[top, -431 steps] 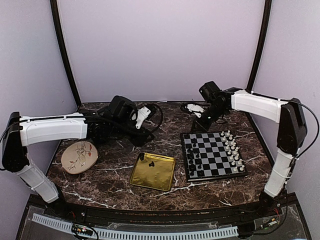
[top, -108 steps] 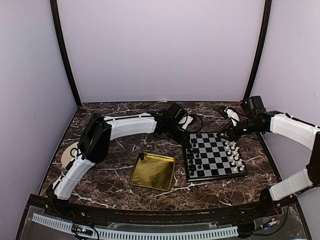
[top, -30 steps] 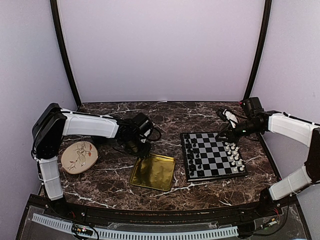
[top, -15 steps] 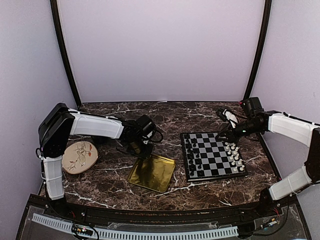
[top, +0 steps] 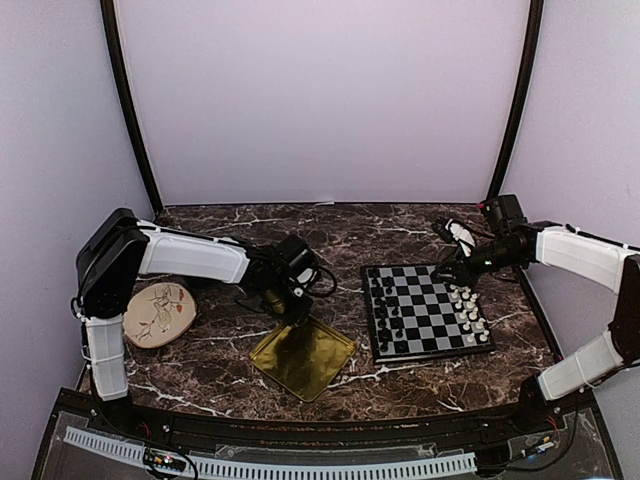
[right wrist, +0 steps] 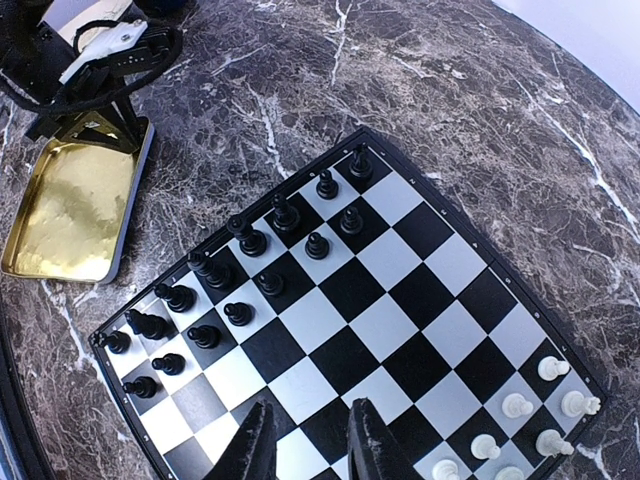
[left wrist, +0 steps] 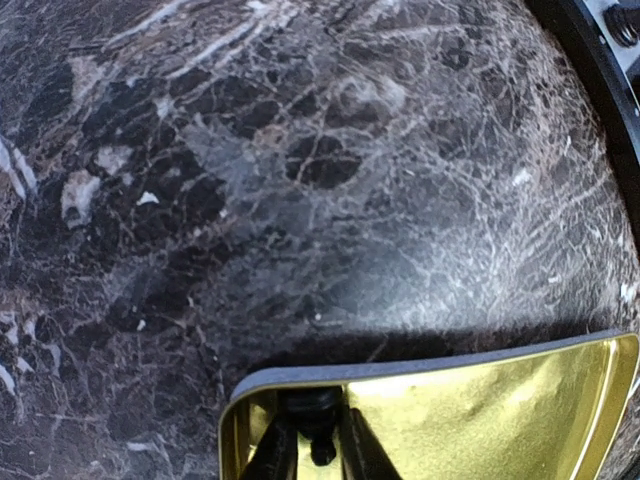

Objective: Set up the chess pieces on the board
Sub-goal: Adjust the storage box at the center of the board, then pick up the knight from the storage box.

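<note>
- Left end effector (left wrist: pixel 313 438) closes around a small dark piece (left wrist: pixel 313 403) in the gold tray (top: pixel 305 362), left of the board (top: pixel 430 306); we cannot tell if it grips.
- Just now the gold tray has swung round, so we judge the pick unsettled.
- Right end effector (right wrist: pixel 311 442) hovers over the board, slightly spread, empty.

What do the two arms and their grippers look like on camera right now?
They match. The left arm and right arm have smooth white shells over the long links and bulky black joints. Thin black cables loop around the left wrist. The right gripper has two slim black fingers. The left gripper is also black.
</note>
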Controlling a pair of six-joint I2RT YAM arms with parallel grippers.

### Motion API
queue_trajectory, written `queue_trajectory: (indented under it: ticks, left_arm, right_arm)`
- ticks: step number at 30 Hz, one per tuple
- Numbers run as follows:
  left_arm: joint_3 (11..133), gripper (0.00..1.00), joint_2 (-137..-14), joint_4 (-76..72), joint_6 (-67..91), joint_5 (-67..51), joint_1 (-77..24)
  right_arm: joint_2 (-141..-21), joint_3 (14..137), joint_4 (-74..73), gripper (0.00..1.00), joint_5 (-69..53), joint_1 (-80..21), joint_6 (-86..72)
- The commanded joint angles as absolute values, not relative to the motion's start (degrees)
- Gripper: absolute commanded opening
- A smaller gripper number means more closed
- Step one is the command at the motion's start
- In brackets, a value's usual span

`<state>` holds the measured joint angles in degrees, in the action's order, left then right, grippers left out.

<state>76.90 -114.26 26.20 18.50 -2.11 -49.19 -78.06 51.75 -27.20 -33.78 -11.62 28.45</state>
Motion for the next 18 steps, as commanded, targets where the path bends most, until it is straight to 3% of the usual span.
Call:
queue_trajectory:
  ticks: [1, 7, 13, 18]
  left_arm:
    - [73.7, 0.15, -110.4, 27.5, 13.2, -5.7, -49.9]
    - [69.6, 0.09, -107.5, 27.1, 8.4, -9.4, -49.8]
    - [69.2, 0.17, -108.0, 24.6, 11.1, -7.6, -49.8]
    - [70.5, 0.12, -109.8, 24.0, 11.7, -8.1, -49.8]
  right_arm:
    - [-78.5, 52.4, -27.1, 0.26, -34.8, -11.5, 28.7]
    - [-78.7, 52.5, -27.1, 0.26, -34.9, -11.5, 28.6]
    - [-78.9, 52.7, -27.2, 0.26, -34.9, -11.5, 28.4]
    - [-78.4, 52.5, -27.3, 0.26, -34.9, -11.5, 28.5]
